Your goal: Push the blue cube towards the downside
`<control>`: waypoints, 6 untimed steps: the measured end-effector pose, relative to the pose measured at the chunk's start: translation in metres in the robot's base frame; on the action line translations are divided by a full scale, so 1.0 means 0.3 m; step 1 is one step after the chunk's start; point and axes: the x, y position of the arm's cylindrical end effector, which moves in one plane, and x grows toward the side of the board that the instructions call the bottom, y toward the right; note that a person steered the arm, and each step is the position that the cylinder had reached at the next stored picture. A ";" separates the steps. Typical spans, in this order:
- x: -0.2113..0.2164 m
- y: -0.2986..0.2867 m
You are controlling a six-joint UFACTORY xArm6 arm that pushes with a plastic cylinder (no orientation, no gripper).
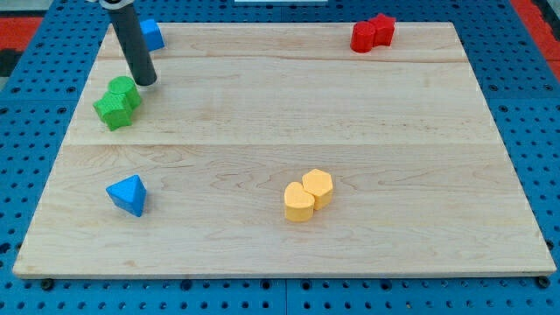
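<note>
Wooden board [350,131] on blue pegboard [525,131]

My tip [148,82] rests low, rod tilted leftward.

All that shows of the robot is a straight rod [133,44] in the upper left of the frame, a plain round bar of dark grey, nearly black, with a dull, smooth surface that catches a faint lighter sheen along one side. At the very top edge of the frame it meets a paler, silvery-white collar that is cut off by the border, so its shape cannot be made out. My tip [147,83] is a blunt, flat-cut end of the same dark colour and the same thickness as the bar above it.
</note>
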 end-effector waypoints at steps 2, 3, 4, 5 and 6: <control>-0.245 0.066; -0.339 0.133; -0.432 0.072; -0.434 0.062; -0.431 0.012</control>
